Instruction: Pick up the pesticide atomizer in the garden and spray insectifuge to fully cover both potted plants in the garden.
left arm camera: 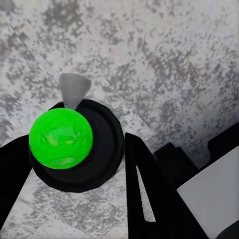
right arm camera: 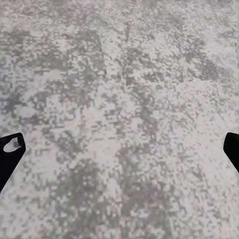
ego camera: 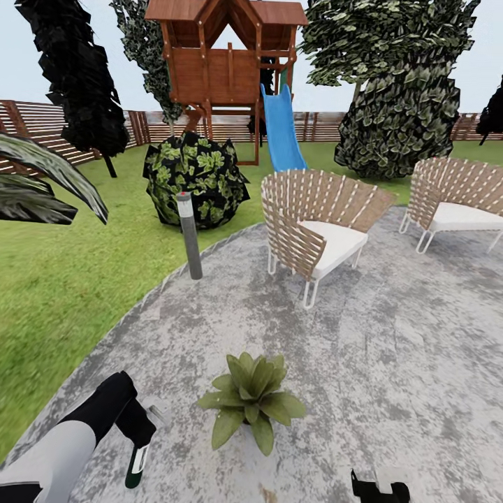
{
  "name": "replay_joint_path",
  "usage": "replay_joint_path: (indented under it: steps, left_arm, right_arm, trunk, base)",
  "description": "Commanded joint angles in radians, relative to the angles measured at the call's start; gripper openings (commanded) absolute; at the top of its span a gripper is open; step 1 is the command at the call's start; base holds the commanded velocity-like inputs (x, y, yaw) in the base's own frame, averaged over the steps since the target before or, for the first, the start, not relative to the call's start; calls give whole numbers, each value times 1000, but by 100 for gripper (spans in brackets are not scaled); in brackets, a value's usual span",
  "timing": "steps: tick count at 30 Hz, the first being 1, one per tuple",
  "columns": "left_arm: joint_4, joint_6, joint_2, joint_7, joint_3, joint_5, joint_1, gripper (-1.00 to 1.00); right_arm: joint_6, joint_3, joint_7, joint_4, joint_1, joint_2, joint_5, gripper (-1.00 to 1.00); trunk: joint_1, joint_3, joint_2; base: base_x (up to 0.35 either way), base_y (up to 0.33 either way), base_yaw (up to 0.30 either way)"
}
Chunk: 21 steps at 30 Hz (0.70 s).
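One potted plant (ego camera: 251,402), a low green rosette, stands on the mottled grey patio (ego camera: 391,349) of the garden, just ahead of me. My left gripper (ego camera: 142,427) hangs to the left of it, a short way off, shut on the pesticide atomizer (ego camera: 137,467), whose white and dark green body points down. In the left wrist view the atomizer (left arm camera: 74,147) shows a bright green knob on a black round body with a grey nozzle, held between the black fingers (left arm camera: 147,189). My right gripper (ego camera: 381,487) is low at the front right; its fingertips (right arm camera: 11,149) stand wide apart over bare paving.
Two wicker chairs (ego camera: 314,234) (ego camera: 454,206) with white cushions stand on the patio's far side. A grey bollard light (ego camera: 188,237) marks the patio edge, with a leafy bush (ego camera: 195,180) behind it. Lawn (ego camera: 63,293), a wooden playhouse with a blue slide (ego camera: 281,129) and a fence lie beyond.
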Motion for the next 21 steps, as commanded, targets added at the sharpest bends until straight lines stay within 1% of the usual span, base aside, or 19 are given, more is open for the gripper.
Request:
replay_joint_path:
  steps: [1, 7, 11, 12, 13, 14, 15, 16, 17, 18, 21]
  left_arm:
    - [-2, 7, 0, -6, 1, -6, 0, -100]
    - [-2, 6, 0, -8, 1, -8, 0, -100]
    - [-4, 6, 0, -9, 0, -10, -4, -100]
    - [-5, 6, 0, -10, 0, -16, -14, -100]
    - [-4, 6, 1, -17, 0, -39, -35, -100]
    - [-7, 6, -10, -175, 1, -183, -80, -100]
    - [-16, 7, -14, -231, 2, -254, -99, -100]
    - [-27, 8, -16, -257, 3, -298, -110, -100]
    - [-32, 8, -17, -266, 3, -314, -114, -100]
    - [-34, 8, -18, -270, 3, -322, -116, -100]
    - [-34, 5, -16, -275, 3, -329, -107, -100]
  right_arm:
    - [-4, -4, -6, 2, -1, 0, 11, 100]
    - [-4, -4, -6, 2, -1, 0, 11, 100]
    - [-3, -4, -5, 2, -1, 2, 12, 100]
    - [-3, -4, -5, 2, -1, 2, 13, 100]
    - [-2, -4, -4, 2, -1, 2, 14, 100]
    - [-2, -4, -1, 3, -1, 3, 16, 100]
    - [-2, -4, -1, 3, -1, 3, 16, 100]
    - [-2, -4, 0, 3, -1, 3, 17, 100]
    - [-2, -4, 0, 3, -1, 3, 17, 100]
    - [-2, -4, 0, 3, -1, 3, 18, 100]
    - [-2, -4, 0, 3, -1, -2, 20, 100]
  trunk:
    - [0, -1, 0]
    - [0, -1, 0]
    - [0, -1, 0]
    - [0, -1, 0]
    - [0, -1, 0]
    - [0, -1, 0]
    - [0, -1, 0]
    - [0, -1, 0]
    - [0, -1, 0]
    - [0, -1, 0]
    - [0, -1, 0]
  base:
    - [24, 0, 0]
    - [5, 0, -8]
    - [0, 0, -195]
    - [0, 0, -69]
    - [0, 0, -36]
    - [0, 0, -5]
    - [0, 0, -2]
    - [0, 0, 0]
    - [0, 0, 0]
    - [0, 0, 0]
    - [194, 0, 0]
